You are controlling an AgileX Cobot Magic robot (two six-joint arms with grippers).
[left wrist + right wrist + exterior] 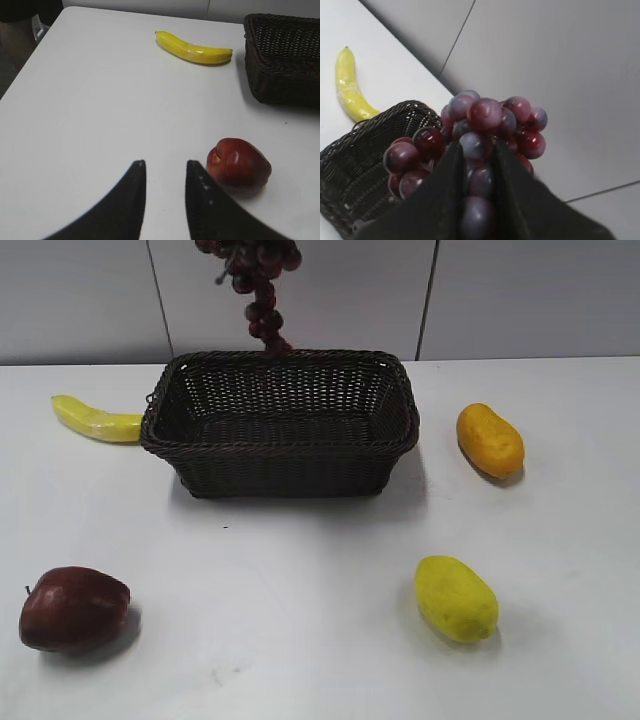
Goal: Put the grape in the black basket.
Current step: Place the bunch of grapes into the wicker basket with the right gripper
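Right gripper [475, 165] clamps grape bunch [258, 280] high above black basket's [280, 455] far rim for dropping; left gripper [165, 172] idle, slightly parted, empty.

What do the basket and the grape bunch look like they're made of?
The black basket: woven wicker or a plastic imitation, dark and matte, with open weave and a braided rim. The grape bunch: probably artificial plastic, with smooth, glossy, uniformly round berries showing hard highlights; the right tool grips it.
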